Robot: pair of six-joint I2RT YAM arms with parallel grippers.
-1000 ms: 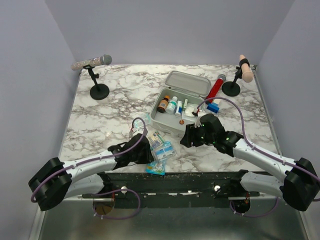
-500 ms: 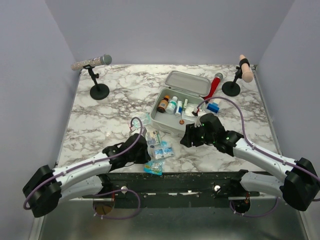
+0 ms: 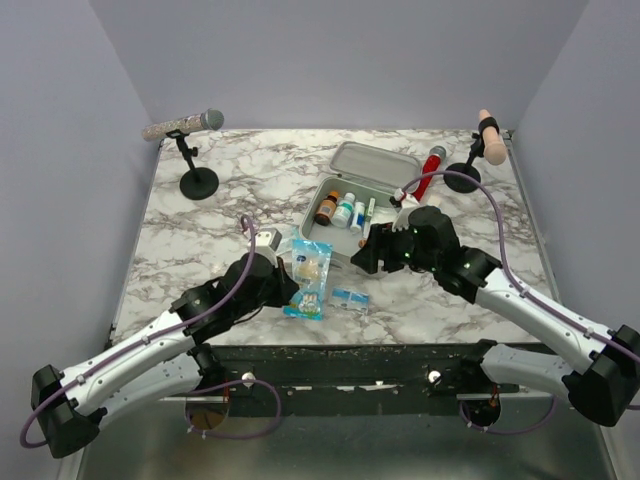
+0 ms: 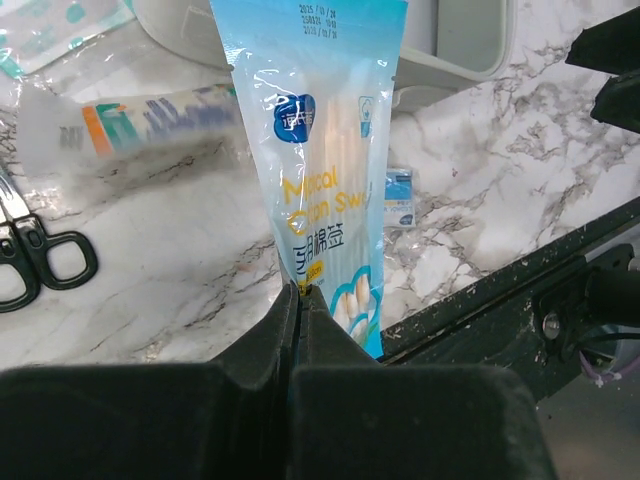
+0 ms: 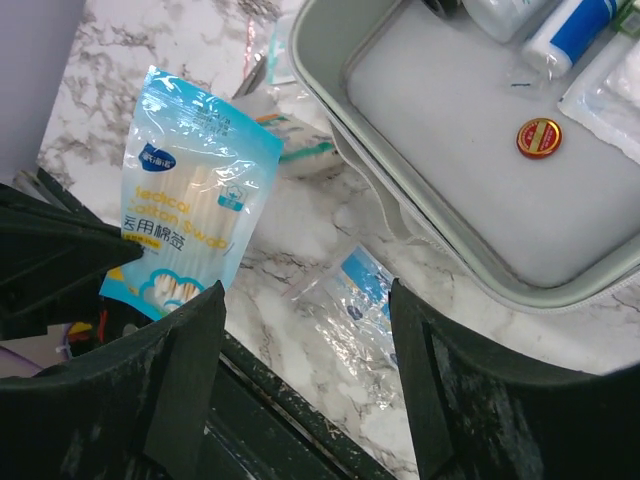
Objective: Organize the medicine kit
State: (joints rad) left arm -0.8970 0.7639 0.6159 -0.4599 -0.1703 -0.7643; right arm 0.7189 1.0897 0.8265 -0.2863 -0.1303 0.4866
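Observation:
The medicine kit [image 3: 322, 247] lies open at table centre, its lid [image 3: 375, 165] hinged back, with small bottles [image 3: 336, 209] and a red-gold round tin [image 5: 538, 138] inside. My left gripper [image 3: 284, 286] is shut on the lower left edge of a blue cotton swab packet [image 3: 310, 273], holding it upright just left of the kit's near corner. In the left wrist view the packet [image 4: 322, 150] rises from the closed gripper [image 4: 300, 291], with the kit's wall [image 4: 470, 45] behind. My right gripper [image 5: 305, 290] is open and empty over the kit's front edge [image 5: 330, 110], above a small clear sachet [image 5: 372, 303].
The sachet [image 3: 350, 298] lies near the table's front edge. A red cylinder [image 3: 428, 172] leans by the kit's right side. Scissors [image 4: 40, 260] and a clear-wrapped box [image 4: 150, 122] lie left of the kit. Microphone stands sit at back left [image 3: 198, 182] and back right [image 3: 463, 176].
My left gripper has lifted the swab packet off the pile near the front edge and carried it up toward the kit. The right arm has shifted back and left over the kit's front.

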